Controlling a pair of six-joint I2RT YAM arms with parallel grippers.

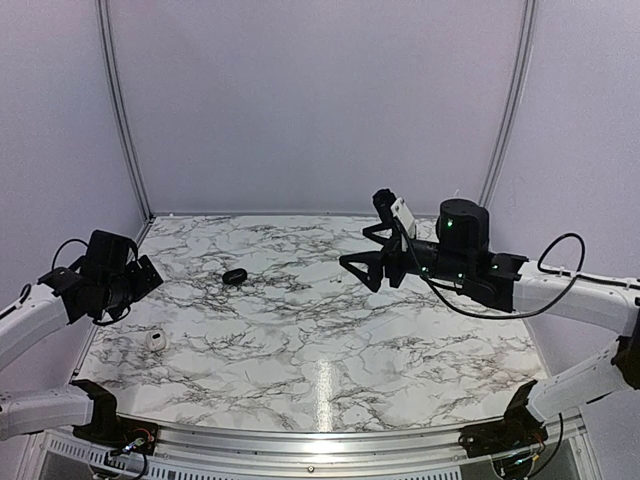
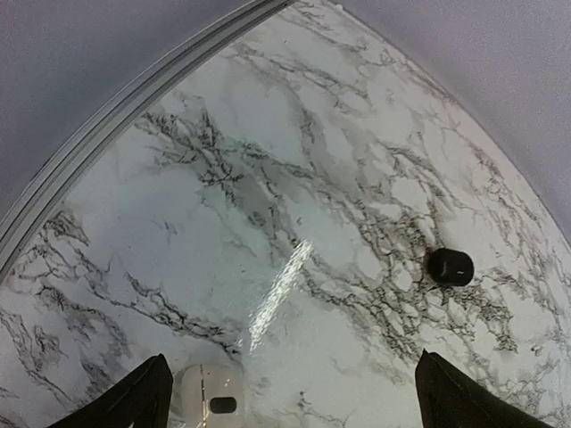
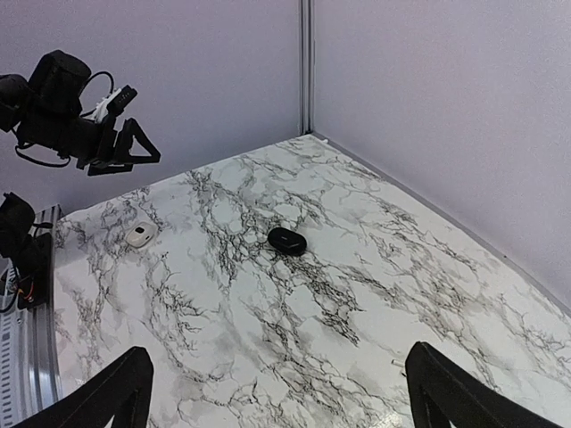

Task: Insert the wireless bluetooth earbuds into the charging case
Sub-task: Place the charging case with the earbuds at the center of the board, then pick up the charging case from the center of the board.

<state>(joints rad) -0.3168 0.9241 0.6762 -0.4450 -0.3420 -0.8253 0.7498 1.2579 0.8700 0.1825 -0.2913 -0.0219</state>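
Left fingers (image 2: 138,401): spread wide, nothing held.
Right fingers (image 3: 120,397): spread wide, nothing held.
Earbud (image 1: 235,276): to be pinched centrally, then carried near-left to the charging case (image 1: 155,340).

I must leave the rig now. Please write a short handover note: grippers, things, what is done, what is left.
Left gripper: open, empty, over the charging case.
Right gripper: open, empty, raised above the table.
Case: on the table near its left edge, a dark spot in it.
Black earbud: loose on the table, apart from the case.
Done: perhaps one bud seated; unclear.
Left: insert the loose earbud.
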